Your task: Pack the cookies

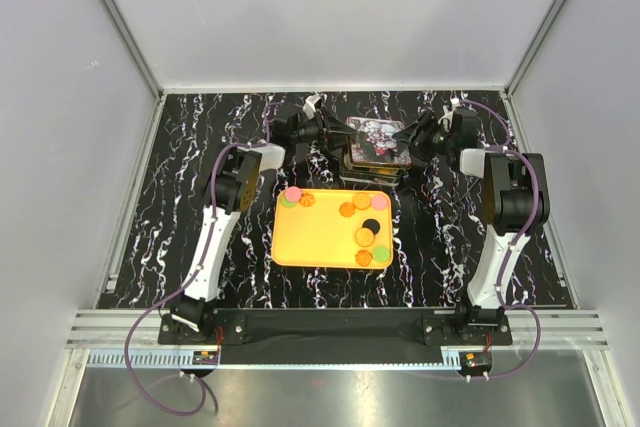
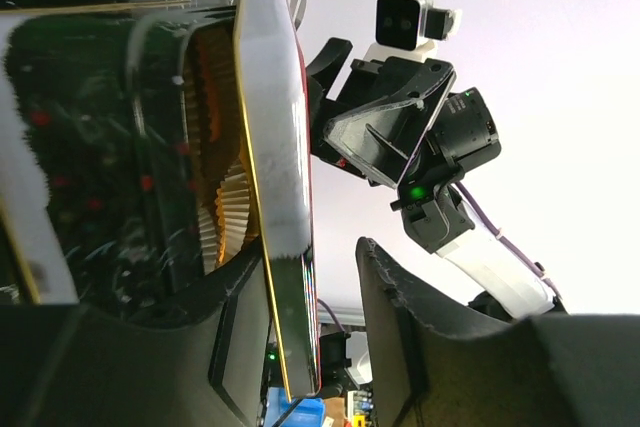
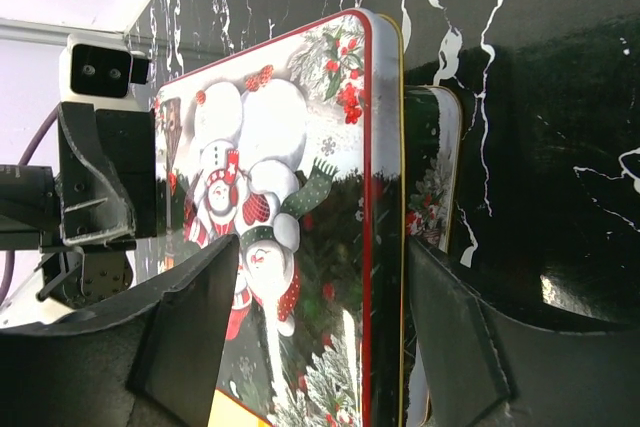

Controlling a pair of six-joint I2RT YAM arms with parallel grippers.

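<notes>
Left gripper (image 2: 335, 287): jaws apart astride the lid (image 2: 275, 147) edge, one finger clear of it. Right gripper (image 3: 322, 277): straddles the lid's opposite end; it is not yet clamping. The lid lies just beyond the tray (image 1: 310, 247). Cookies (image 1: 365, 238) lie on the tray.

A tin lid (image 3: 290, 177) printed with snowmen, holly and snowy firs, rimmed in red and gold, filled the middle of the view. The right tool (image 3: 325, 337) had its two dark fingers (image 3: 190, 337) apart on either side of it, one just beside the rim. They were not yet clamping the lid. Beyond the rim a tin base (image 3: 435, 177) with a similar print showed against the black marbled bench (image 3: 540, 67). The left tool (image 3: 100, 207), with a white camera (image 3: 100, 65) mounted on it, was at the lid's far side.
</notes>
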